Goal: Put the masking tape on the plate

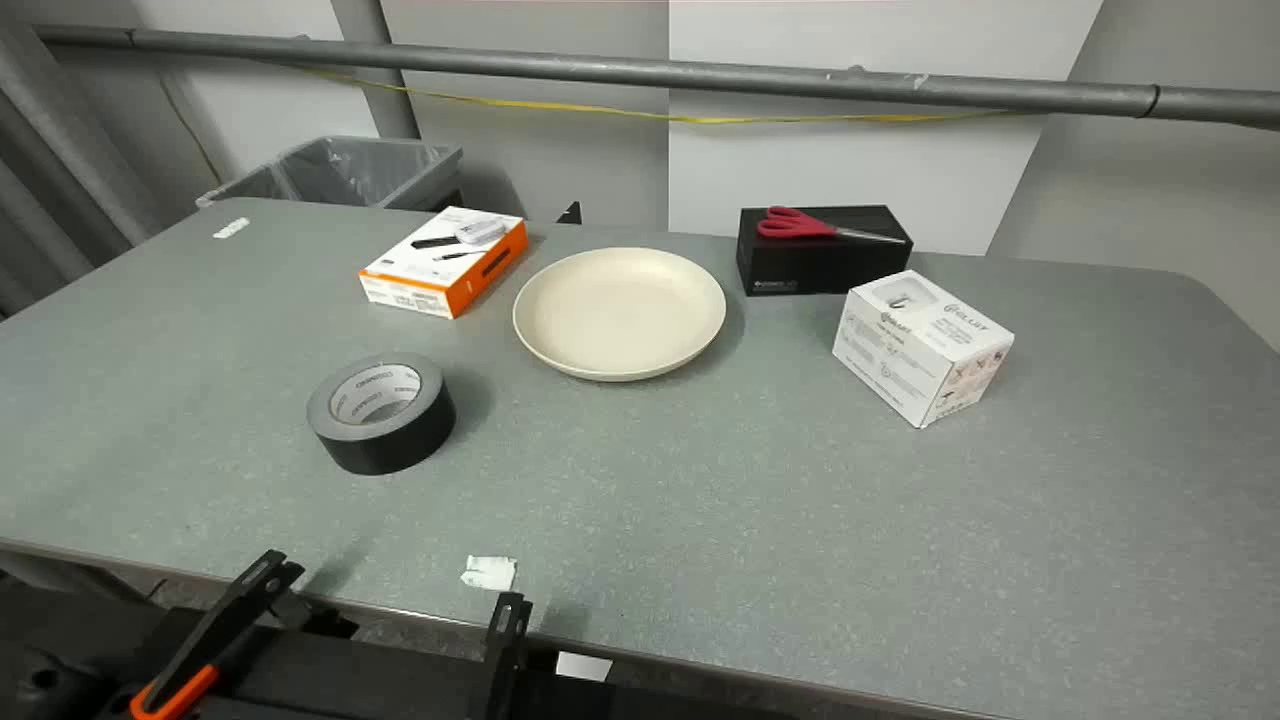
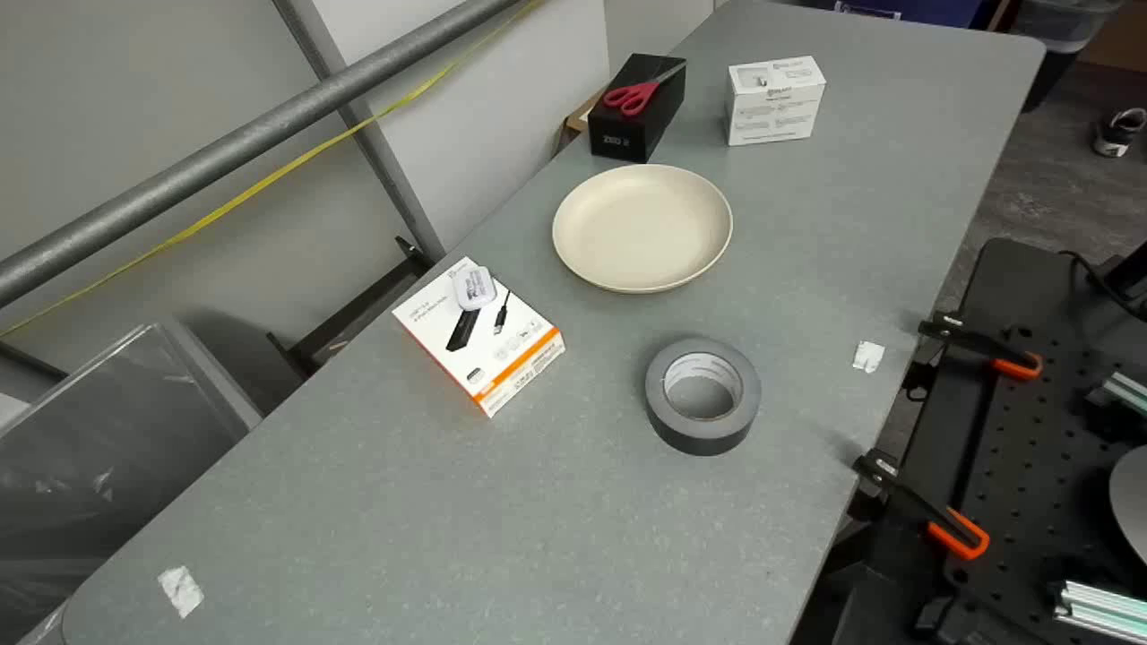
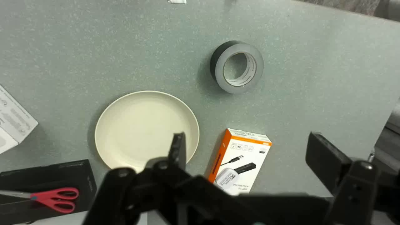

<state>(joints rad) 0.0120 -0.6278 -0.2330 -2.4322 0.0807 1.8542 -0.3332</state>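
The masking tape (image 1: pixel 400 440) is a black roll lying flat on the grey table, with a greyish top face and a printed white core. It also shows in an exterior view (image 2: pixel 703 437) and in the wrist view (image 3: pixel 219 70). The plate (image 1: pixel 620 310) is round, shallow and cream, with nothing on it; it also shows in an exterior view (image 2: pixel 642 228) and in the wrist view (image 3: pixel 147 125). My gripper (image 3: pixel 247 134) shows only in the wrist view. Its fingers are wide apart with nothing between them, above the table. One finger covers part of the plate's rim.
A white and orange box (image 1: pixel 440 260) with a small white case (image 1: pixel 482 232) on it lies near the plate. A black box (image 1: pixel 815 268) carrying red scissors (image 1: pixel 795 224) and a white box (image 1: pixel 920 345) stand beyond the plate. Clamps (image 2: pixel 959 533) sit at the table's edge.
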